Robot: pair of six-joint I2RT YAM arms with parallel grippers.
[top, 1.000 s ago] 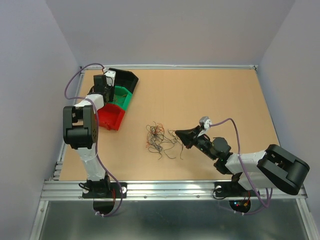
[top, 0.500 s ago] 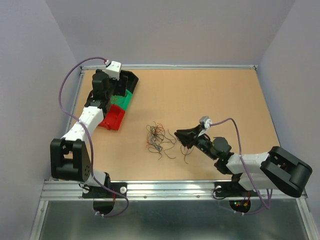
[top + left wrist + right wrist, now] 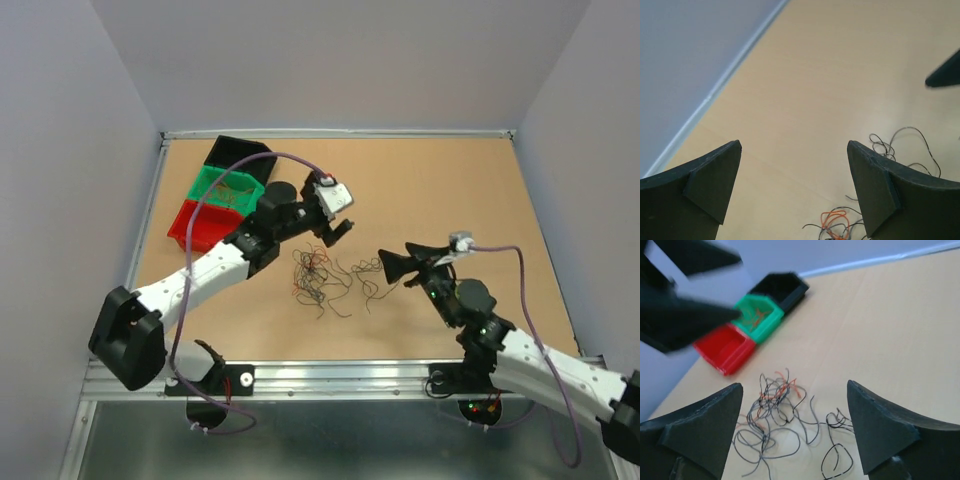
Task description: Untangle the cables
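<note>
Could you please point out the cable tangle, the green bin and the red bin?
cable tangle (image 3: 312, 276): top view, middle of heap.
green bin (image 3: 768, 326): right wrist view, its outer wall.
red bin (image 3: 196, 226): top view, bare floor.

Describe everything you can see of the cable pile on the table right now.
The cables are a loose pile of very thin, curly wires, mostly black with a few orange-red strands, lying flat on the table near its middle. The denser knot sits on the left arm's side, and a few black curls trail off toward the right arm. The left gripper and the right gripper are open well above the table, and neither appears to hold a strand.
</note>
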